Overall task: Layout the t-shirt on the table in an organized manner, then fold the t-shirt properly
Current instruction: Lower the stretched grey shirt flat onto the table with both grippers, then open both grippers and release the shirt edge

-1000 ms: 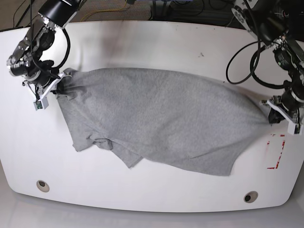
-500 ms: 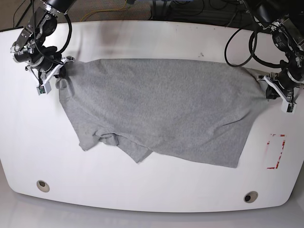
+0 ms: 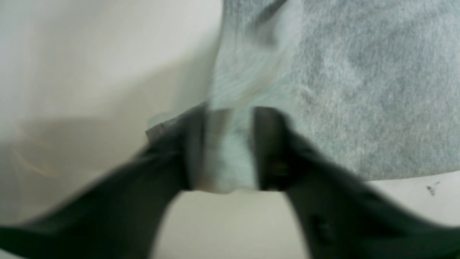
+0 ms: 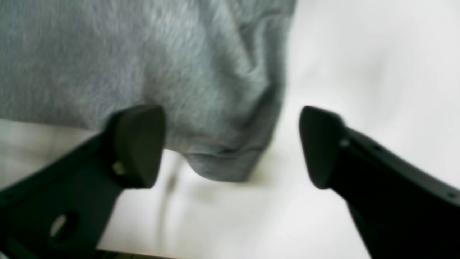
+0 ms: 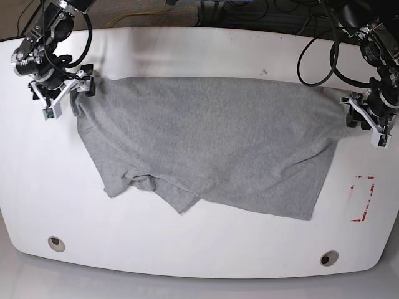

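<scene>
Grey cloth of the t-shirt lay spread across the middle of the table, its top edge running nearly straight between the two arms, its lower edge rumpled and folded over on itself toward the near left of the base view.

On the right wrist view, the right gripper stood with its fingers parted wide. A bunched corner of the shirt sat in the gap between them, closer to the left finger, touching neither pad that I could make out; white tabletop showed between the cloth and the right finger. The corner hung released in the air above the table. In the base view this gripper sat at the shirt's upper left corner.

On the left wrist view, the left gripper was blurred. Its two dark fingers stood a moderate way apart, and a pale band of shirt hem filled the space between them, reaching both inner faces. Whether the pads pressed the fabric or had let it go could not be told from the smear. Beyond the fingertips the grey cloth fanned up and to the right, with bare table to the left. In the base view this gripper was at the shirt's upper right corner, above a red tape mark.
</scene>
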### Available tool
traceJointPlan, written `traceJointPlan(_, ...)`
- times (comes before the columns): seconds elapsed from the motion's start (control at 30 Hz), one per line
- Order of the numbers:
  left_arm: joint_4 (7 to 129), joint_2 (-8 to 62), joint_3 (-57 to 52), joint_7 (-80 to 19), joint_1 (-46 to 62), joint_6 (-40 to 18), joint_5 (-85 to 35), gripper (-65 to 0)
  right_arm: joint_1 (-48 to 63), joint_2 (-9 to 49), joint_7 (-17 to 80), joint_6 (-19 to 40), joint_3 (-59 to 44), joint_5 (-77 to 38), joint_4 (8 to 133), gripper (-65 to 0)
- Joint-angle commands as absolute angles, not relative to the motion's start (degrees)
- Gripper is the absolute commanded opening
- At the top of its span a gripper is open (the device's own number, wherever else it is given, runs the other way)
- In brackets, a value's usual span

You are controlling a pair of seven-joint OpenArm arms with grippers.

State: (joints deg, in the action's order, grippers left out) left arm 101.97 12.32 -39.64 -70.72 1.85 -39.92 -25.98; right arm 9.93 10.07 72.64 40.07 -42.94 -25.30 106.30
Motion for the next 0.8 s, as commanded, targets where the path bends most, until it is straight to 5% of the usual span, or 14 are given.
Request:
traceJointPlan(0.0, 103.25, 13.41, -39.96, -69.58, 0.84, -39.96, -26.68, -31.4, 9.27, 11.03, 71.87, 40.0, -43.82, -25.8, 108.97, -3.3)
traceJointPlan(0.5, 103.34, 15.87, -39.87, -69.76, -3.74, -39.96, -26.95, -27.9, -3.65, 12.79, 69.49, 40.0, -43.91, -24.22, 95.34, -6.7)
traceJointPlan(0.77, 103.34, 15.69, -39.52, -69.76, -8.84, -39.96, -26.95, -33.3, -11.12, 14.37, 63.69, 40.0, -43.82, -19.03, 81.8, -9.4)
